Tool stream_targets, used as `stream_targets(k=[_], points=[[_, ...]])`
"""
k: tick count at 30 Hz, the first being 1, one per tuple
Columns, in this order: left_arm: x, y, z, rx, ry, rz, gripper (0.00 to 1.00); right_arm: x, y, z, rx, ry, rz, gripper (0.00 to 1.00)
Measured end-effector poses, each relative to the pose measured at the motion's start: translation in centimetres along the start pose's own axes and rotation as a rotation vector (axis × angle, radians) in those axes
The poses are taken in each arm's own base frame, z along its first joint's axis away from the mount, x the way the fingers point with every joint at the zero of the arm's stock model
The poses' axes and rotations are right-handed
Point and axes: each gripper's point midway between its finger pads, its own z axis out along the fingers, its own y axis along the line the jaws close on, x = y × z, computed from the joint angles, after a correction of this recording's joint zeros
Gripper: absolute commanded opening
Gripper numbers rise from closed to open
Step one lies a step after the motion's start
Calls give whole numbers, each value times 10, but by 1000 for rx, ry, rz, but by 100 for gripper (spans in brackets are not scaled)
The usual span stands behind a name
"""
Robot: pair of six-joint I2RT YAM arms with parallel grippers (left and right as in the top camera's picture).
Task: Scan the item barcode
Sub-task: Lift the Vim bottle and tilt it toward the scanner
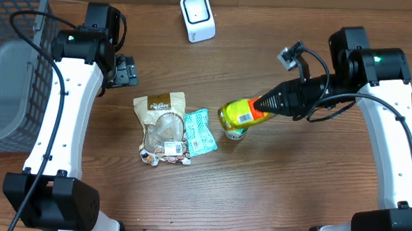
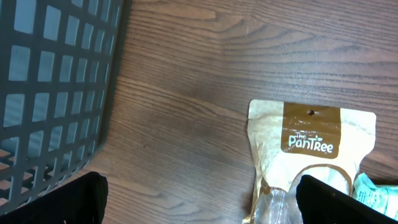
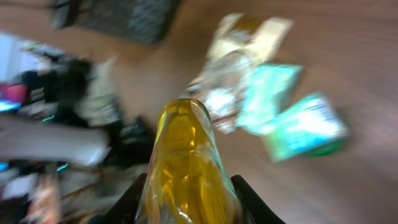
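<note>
A yellow bottle (image 1: 237,115) with an orange band hangs tilted above the table, a white label patch on its upper side. My right gripper (image 1: 264,103) is shut on it. In the blurred right wrist view the yellow bottle (image 3: 186,162) fills the space between my dark fingers (image 3: 134,199). The white scanner (image 1: 197,17) stands at the back centre of the table. My left gripper (image 1: 127,71) is open with nothing in it, near the basket; in its wrist view the left gripper (image 2: 199,202) stands wide over bare wood beside the brown pouch (image 2: 311,143).
A grey mesh basket (image 1: 13,65) takes up the far left and shows as the basket (image 2: 50,87) in the left wrist view. A brown pouch (image 1: 162,124) and a teal packet (image 1: 200,131) lie mid-table. A small green item (image 1: 234,134) sits under the bottle.
</note>
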Motion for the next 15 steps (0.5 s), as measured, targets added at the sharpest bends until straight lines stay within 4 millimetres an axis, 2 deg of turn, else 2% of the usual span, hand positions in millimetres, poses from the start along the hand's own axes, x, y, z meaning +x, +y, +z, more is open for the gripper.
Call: stream_targets(k=[6, 9, 12, 15], points=[[0, 0, 0, 0, 0, 0, 100, -46, -57, -12, 302, -165, 113, 3], [0, 0, 0, 0, 0, 0, 100, -51, -74, -22, 411, -202, 212, 3], [0, 0, 0, 0, 0, 0, 100, -56, -74, -32, 488, -205, 284, 3], [0, 0, 0, 0, -1, 0, 99, -78, -59, -42, 557, -210, 274, 3]])
